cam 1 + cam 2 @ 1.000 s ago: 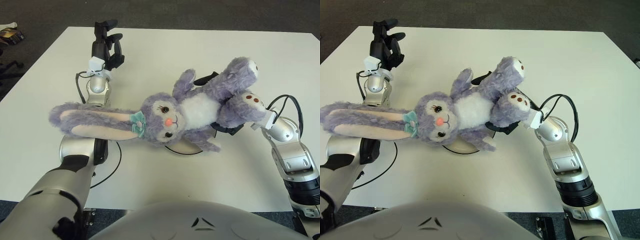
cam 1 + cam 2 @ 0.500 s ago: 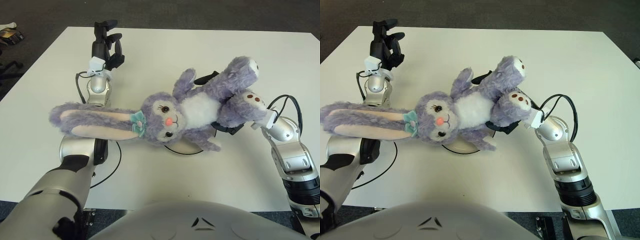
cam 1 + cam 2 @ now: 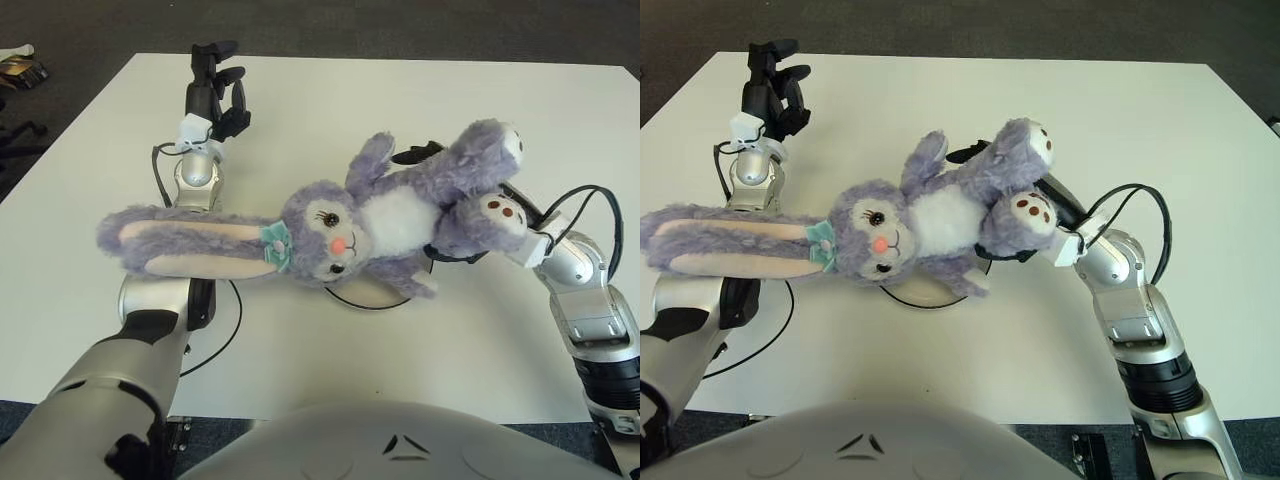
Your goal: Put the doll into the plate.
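A purple plush bunny doll [image 3: 395,218] with long ears lies slanted across the middle of the white table, face up, its ears stretching left over my left arm. Its body covers most of a white plate [image 3: 365,298], of which only the near rim shows. My right hand [image 3: 1060,208] is by the doll's legs at the right; dark fingers [image 3: 415,154] show above the doll's body and others below it, spread open beneath its lower part. The left hand [image 3: 213,88] stands at the far left of the table, away from the doll, fingers relaxed and holding nothing.
A black cable [image 3: 232,325] loops on the table beside my left arm. Another cable [image 3: 590,205] arches over the right wrist. The table's far edge [image 3: 400,60] borders dark carpet. Bare tabletop lies to the right and behind the doll.
The right hand has risen slightly. The doll's legs have turned a little with it, the lower foot now facing more downward. The left hand has stayed where it was.
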Available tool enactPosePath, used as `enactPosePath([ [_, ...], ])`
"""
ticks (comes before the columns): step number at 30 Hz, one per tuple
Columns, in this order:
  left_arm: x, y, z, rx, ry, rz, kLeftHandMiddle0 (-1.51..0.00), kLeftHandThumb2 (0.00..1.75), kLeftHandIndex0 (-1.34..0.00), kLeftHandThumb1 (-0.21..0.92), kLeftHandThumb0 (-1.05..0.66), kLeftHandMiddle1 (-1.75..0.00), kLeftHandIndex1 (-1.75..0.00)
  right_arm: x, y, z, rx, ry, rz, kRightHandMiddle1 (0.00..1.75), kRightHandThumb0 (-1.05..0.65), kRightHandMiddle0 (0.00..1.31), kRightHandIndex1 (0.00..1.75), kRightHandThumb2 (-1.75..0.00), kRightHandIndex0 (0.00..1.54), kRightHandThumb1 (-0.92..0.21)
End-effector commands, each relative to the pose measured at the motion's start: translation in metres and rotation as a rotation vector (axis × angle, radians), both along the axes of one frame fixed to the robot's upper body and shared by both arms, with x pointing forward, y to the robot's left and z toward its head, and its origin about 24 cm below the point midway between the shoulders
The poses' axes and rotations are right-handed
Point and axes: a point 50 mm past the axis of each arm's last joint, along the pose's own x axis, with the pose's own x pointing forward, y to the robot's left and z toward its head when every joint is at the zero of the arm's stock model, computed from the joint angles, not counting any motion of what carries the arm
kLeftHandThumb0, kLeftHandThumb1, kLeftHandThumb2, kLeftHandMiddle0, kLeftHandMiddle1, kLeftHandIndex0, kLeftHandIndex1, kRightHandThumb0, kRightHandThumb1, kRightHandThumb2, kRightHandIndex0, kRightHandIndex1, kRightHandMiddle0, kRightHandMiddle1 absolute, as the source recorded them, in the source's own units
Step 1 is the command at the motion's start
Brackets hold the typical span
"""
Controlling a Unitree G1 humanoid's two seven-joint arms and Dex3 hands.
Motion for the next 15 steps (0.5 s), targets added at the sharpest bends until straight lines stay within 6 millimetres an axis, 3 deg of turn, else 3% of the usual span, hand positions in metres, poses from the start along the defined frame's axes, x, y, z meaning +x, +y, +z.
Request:
enactPosePath([
  [1,-0.0013,0.0031,-0.0036,0.027,0.013,0.015,-0.17,0.74,0.0,0.92,-0.6,-0.99,-1.18,-0.0012,-0.0046,0.0002,-0.059,-0.046,-0.001,0.4,-0.77,0.0,0.11,-0.77,0.05,-0.47],
  [8,-0.0003,0.0041,-0.0045,0.018,0.031,0.006,-0.18,0.77,0.0,0.92,-0.6,-1.01,-1.16,-0.0029,-0.0058,0.0011,-0.077,-0.079,0.019,0.12,-0.93,0.0,0.03,-0.58,0.01,-0.66],
  [15,0.0004,0.0045,-0.0054,0.01,0.043,0.009,-0.19,0.77,0.0,0.92,-0.62,-1.01,-1.09,-0.0041,-0.0058,0.0031,-0.082,-0.079,0.026,0.03,-0.99,0.0,0.0,-0.46,0.0,-0.74],
])
